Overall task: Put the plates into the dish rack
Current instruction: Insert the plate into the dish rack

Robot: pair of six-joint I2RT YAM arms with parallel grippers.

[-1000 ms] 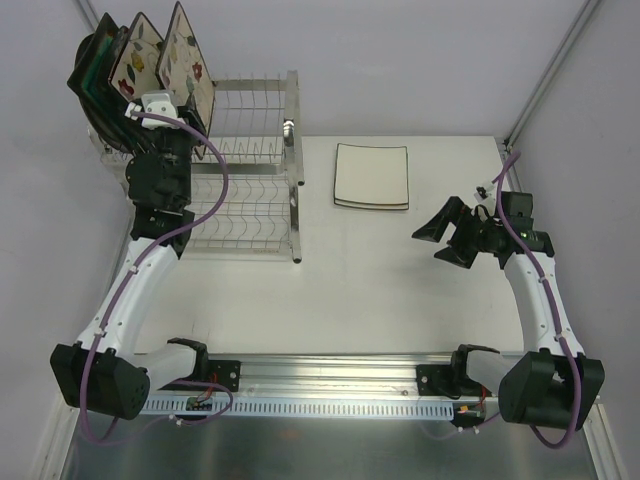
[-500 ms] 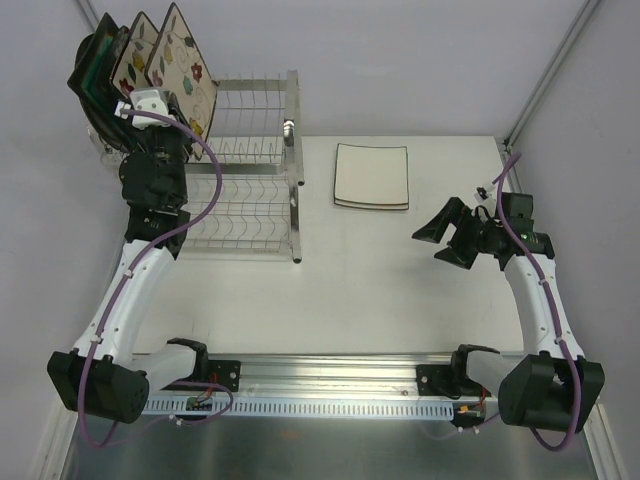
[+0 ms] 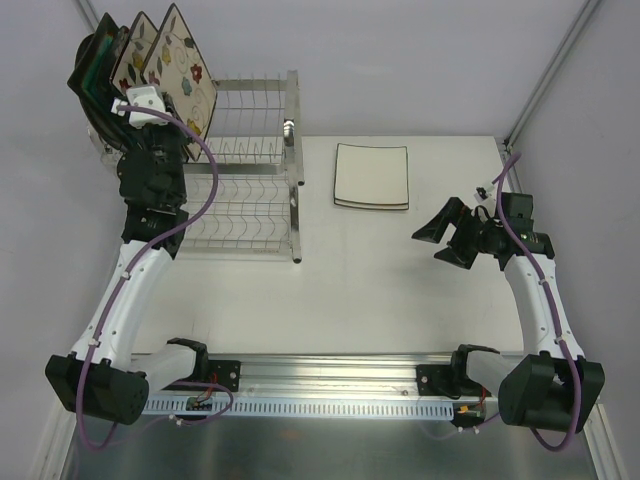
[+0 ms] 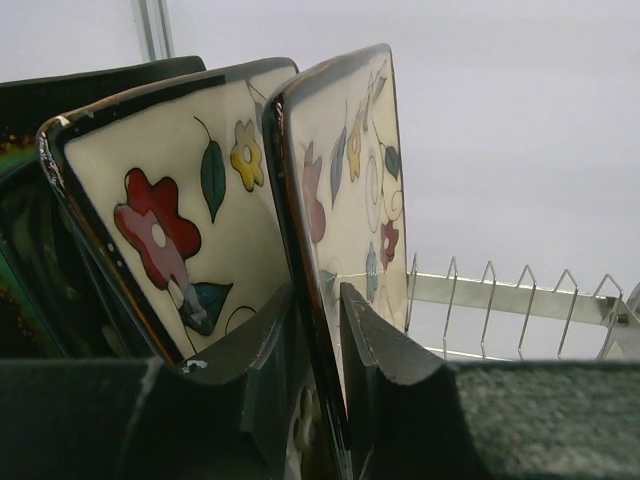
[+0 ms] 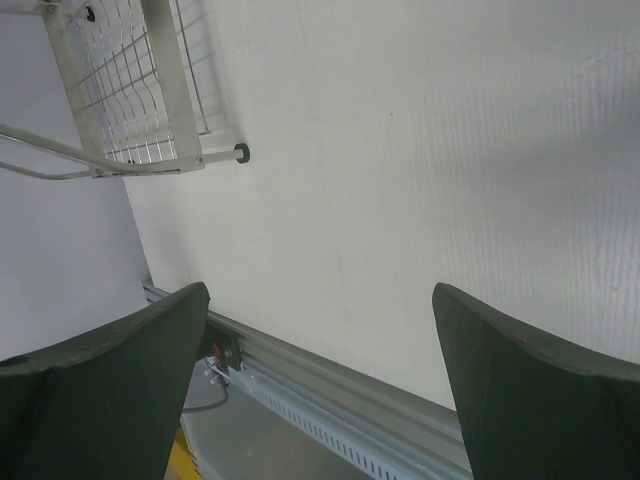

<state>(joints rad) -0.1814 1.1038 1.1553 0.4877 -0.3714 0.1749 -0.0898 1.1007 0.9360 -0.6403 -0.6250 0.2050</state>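
The left hand [image 4: 318, 325] has closed onto the rim of the rightmost flowered plate [image 4: 355, 200]. The right hand [image 5: 318, 300] stays wide open, empty.

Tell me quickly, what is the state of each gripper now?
Left gripper: closed on the flowered plate.
Right gripper: open, holding nothing.

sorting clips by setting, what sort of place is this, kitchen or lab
Probably a robot lab bench, not a kitchen: two arms bolted to a rail at a white table, blank walls, and a rack of plates as the only kitchenware.
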